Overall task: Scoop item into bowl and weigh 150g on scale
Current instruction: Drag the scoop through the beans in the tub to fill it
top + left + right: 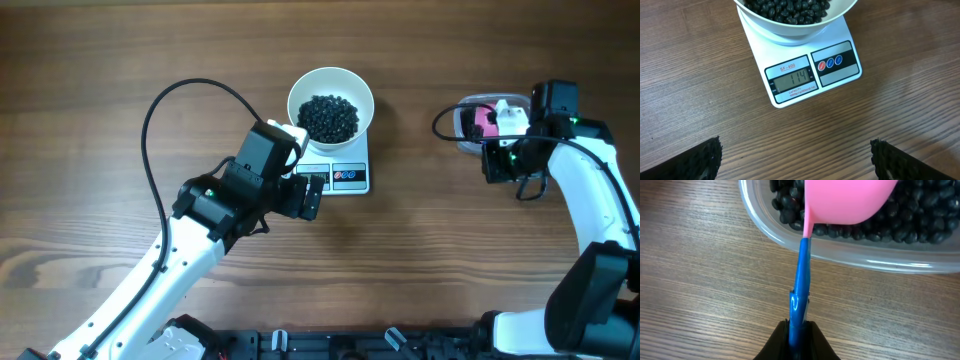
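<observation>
white bowl (296,100) on scale (348,177); right claw (799,332) grips scoop (840,200).

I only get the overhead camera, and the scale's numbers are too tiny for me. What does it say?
Observer: In the left wrist view, the display on the scale reads 114.
Operator: What is the right arm holding?
Observer: The right end effector is shut on the blue handle of a pink scoop.
Operator: Are there more beads to scoop?
Observer: Yes, the right wrist view shows the clear tub holding plenty of black beads.
</observation>
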Available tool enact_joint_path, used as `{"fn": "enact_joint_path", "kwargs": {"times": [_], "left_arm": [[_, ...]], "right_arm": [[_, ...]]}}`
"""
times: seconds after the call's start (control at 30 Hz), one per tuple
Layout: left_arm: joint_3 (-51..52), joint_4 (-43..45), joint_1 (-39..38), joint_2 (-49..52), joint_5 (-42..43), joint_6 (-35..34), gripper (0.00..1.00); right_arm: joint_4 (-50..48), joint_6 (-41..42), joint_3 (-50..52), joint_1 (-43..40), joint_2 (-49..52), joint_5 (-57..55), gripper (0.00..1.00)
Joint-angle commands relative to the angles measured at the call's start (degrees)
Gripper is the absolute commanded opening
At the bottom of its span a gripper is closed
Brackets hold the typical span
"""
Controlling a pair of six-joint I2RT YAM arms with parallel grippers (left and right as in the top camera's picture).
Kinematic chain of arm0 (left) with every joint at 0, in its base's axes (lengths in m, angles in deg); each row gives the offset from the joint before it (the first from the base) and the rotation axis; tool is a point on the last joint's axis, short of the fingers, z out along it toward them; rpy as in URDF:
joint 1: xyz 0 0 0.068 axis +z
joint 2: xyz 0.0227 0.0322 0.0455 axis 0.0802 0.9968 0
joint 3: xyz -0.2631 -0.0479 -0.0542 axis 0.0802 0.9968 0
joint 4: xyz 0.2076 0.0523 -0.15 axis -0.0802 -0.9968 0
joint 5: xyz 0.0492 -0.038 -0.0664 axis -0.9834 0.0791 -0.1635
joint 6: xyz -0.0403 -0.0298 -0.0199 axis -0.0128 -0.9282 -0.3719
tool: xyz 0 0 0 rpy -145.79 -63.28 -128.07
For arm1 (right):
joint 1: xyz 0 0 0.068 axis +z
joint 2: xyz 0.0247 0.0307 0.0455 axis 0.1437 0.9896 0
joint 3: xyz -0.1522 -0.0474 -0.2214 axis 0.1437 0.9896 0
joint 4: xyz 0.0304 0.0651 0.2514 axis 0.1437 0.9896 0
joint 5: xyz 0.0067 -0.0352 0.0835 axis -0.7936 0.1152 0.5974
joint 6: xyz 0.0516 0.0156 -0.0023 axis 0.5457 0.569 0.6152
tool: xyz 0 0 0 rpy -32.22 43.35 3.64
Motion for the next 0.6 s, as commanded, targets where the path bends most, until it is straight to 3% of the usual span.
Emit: {"fn": "enact_joint_path", "kwargs": {"times": [0.0,0.57], "left_arm": [[0.7,0.2,0.5,0.0,0.5,0.7,1.0],[0.7,0.2,0.5,0.0,0.5,0.7,1.0]], "right_arm": [[-0.5,-0.9,0.1,0.4,1.2,1.8,0.04],[0.2,-0.1,-4.1,0.3,-5.7,-2.8,0.05]]}}
